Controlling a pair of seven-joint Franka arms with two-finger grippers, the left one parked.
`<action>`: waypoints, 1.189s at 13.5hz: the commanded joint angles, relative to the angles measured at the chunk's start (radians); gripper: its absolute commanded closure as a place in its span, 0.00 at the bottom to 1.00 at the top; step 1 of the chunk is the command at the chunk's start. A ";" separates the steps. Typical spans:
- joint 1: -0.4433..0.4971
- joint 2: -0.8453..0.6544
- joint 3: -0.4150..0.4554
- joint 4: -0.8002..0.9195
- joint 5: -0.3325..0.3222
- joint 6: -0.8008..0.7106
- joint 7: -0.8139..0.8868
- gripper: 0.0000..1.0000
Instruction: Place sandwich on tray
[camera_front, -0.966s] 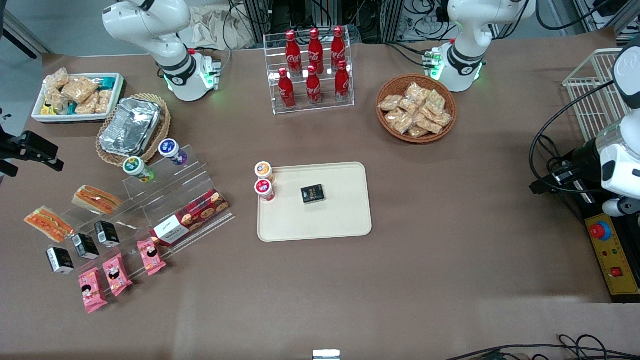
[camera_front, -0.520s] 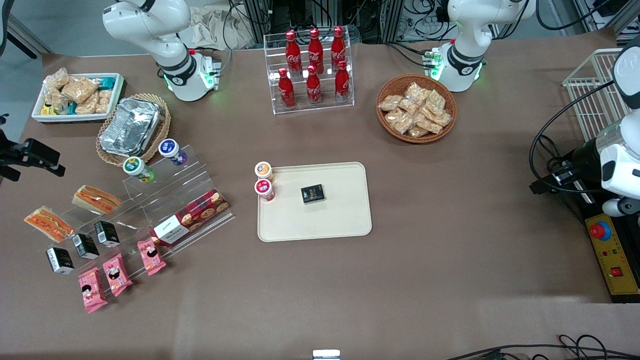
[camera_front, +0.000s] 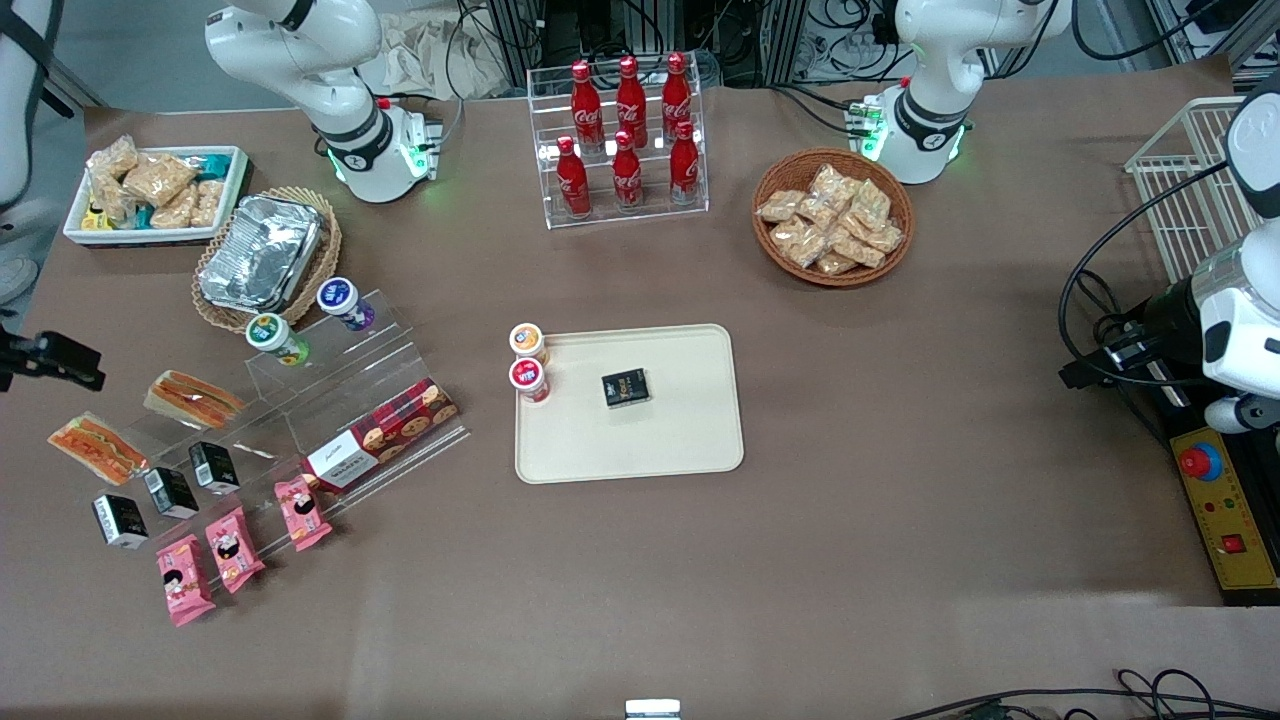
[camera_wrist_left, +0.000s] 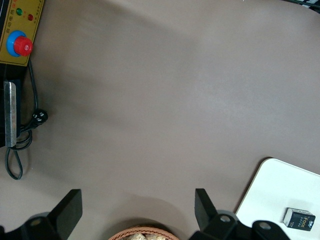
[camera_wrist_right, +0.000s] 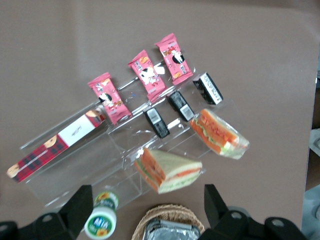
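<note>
Front view: gripper (camera_front: 50, 358), spread and empty, hangs at nine o'clock from the sandwich (camera_front: 195, 397). It risks seizing the tanner twin wedge (camera_front: 95, 448) at eight o'clock.

Front view: looked down steeply from high above the near edge of the bench (camera_front: 900, 560), taking in its whole top, with both arm bases at the edge farthest from the camera. Right wrist view: looked straight down from well above the working arm's end, past the spread fingers of the gripper (camera_wrist_right: 145, 207), and shared with the front view the clear stepped rack (camera_wrist_right: 80, 165), two wrapped sandwiches and the pink packets. Left wrist view: faced down over bare bench toward the parked arm's end, sharing the tray (camera_wrist_left: 272, 192) corner with its small black box (camera_wrist_left: 299, 218) and the red emergency button (camera_wrist_left: 22, 46).
</note>
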 joint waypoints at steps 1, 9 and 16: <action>-0.057 0.029 -0.003 0.005 0.005 0.039 0.008 0.01; -0.203 0.094 -0.003 0.004 0.148 0.063 0.034 0.01; -0.215 0.141 -0.002 -0.001 0.142 0.060 -0.402 0.01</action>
